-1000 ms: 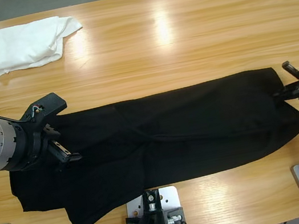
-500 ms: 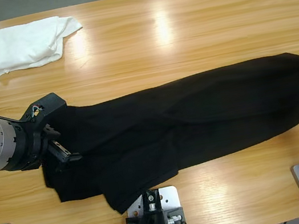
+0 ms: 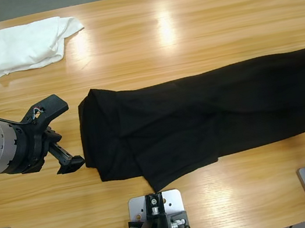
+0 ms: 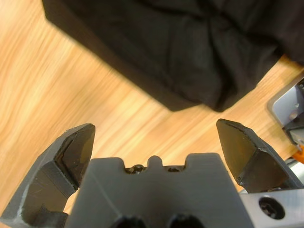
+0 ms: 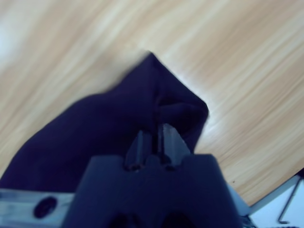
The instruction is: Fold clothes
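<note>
Leftmost, the left gripper hovers low over bare worktop with its jaws spread wide and holding nothing; the black T-shirt lies just to its right, apart from it. That shirt stretches as a long, rumpled band from left of the middle to the right edge of the high view. Out there, beyond that view, the right gripper has its jaws pinched narrow on a bunched corner of the cloth.

To do this step well, I judge the right arm should keep its pull level and gentle so the band smooths without dragging, while the open jaws close in on the near-left corner to anchor it. Whether the fabric is doubled is hard to tell.

Count: one black T-shirt, one white garment at the far left, two grippers.
</note>
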